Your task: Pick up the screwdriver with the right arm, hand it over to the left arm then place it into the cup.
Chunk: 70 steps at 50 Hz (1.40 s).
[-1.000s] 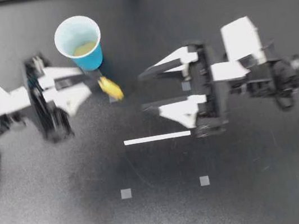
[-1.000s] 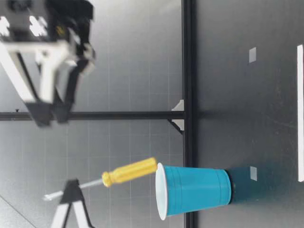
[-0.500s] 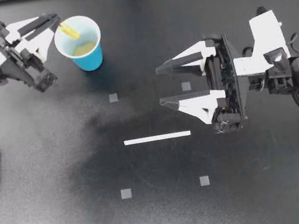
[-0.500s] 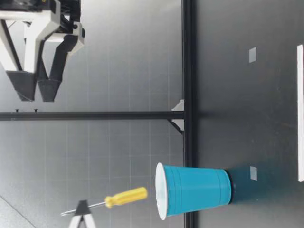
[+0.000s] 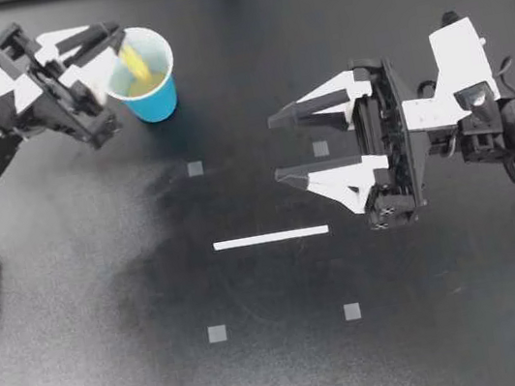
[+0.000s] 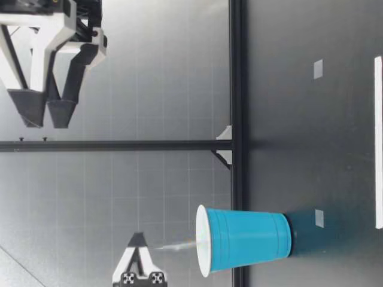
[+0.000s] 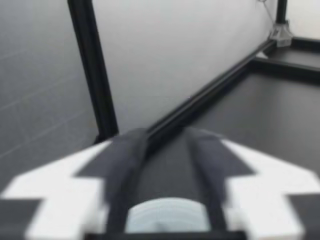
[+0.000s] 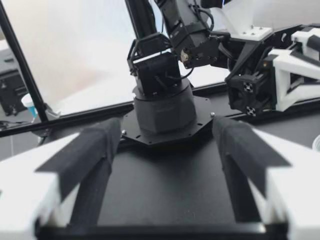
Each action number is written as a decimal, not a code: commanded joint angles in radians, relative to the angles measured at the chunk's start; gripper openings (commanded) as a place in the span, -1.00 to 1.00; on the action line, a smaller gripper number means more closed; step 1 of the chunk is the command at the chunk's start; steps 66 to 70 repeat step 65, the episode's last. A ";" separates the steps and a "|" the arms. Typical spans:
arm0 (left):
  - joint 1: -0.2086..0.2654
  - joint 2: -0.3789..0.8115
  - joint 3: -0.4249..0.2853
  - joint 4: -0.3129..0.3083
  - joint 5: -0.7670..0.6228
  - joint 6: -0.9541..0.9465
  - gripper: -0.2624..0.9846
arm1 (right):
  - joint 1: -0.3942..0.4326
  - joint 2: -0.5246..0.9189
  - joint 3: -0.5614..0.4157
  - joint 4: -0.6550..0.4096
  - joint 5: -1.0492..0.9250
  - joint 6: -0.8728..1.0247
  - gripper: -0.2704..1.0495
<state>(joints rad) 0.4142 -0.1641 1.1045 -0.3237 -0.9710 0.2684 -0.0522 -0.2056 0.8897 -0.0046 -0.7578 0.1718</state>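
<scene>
1. Over the cup (image 5: 157,103), just inside its rim on the side nearest my left gripper (image 5: 113,44), the screwdriver (image 5: 135,61) shows only as a blurred yellow handle. From table height it is a faint streak between that gripper's tip and the cup's rim. I cannot tell how deep it sits.
2. Beside the cup and above its rim, the left gripper's fingers (image 7: 125,165) stand apart. The wrist view shows nothing between them, only the cup's pale rim beneath.
3. Well apart from the cup, my right gripper (image 5: 275,148) hangs high over the tabletop (image 5: 286,374) with its fingers (image 8: 95,145) spread wide and empty.
4. I judge the screwdriver stiff and light. It looks to have a smooth, thick plastic handle and a thin shaft, so most of the weight likely sits at the handle end. The handle is the surest place to hold. The slim shaft could swivel between flat fingers, though a pinch close to the handle would curb that.
5. The cup is tapered, blue outside and pale inside. It looks thin-walled and light, so a knock on the rim could probably tip it.
6. Around the cup the tabletop is matte black and faintly grainy, marked farther off by a white strip (image 5: 271,238) and small grey squares (image 5: 195,169).
</scene>
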 commanded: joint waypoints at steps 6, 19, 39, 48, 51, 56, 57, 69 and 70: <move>0.005 -0.023 -0.015 -0.002 0.002 -0.005 0.35 | -0.005 -0.017 -0.011 0.002 -0.011 0.002 0.51; -0.034 -0.106 -0.012 0.040 0.084 -0.057 0.34 | -0.005 -0.014 -0.005 0.002 -0.011 -0.002 0.51; -0.295 -0.196 -0.002 0.114 0.132 -0.127 0.34 | -0.006 -0.003 0.000 0.000 0.002 -0.012 0.51; -0.385 -0.198 -0.023 0.114 0.150 -0.129 0.34 | -0.006 0.000 0.002 -0.002 0.003 -0.031 0.51; -0.402 -0.198 -0.032 0.114 0.150 -0.129 0.34 | -0.006 0.000 0.002 0.000 0.005 -0.041 0.51; -0.414 -0.199 -0.043 0.114 0.150 -0.129 0.34 | -0.006 0.000 0.002 0.000 0.005 -0.046 0.51; -0.416 -0.199 -0.043 0.114 0.150 -0.129 0.34 | -0.006 0.000 0.000 0.000 0.005 -0.046 0.51; -0.426 -0.201 -0.044 0.114 0.150 -0.130 0.34 | -0.006 0.008 0.003 0.000 0.012 -0.046 0.51; -0.426 -0.201 -0.044 0.114 0.150 -0.130 0.34 | -0.006 0.008 0.003 0.000 0.012 -0.046 0.51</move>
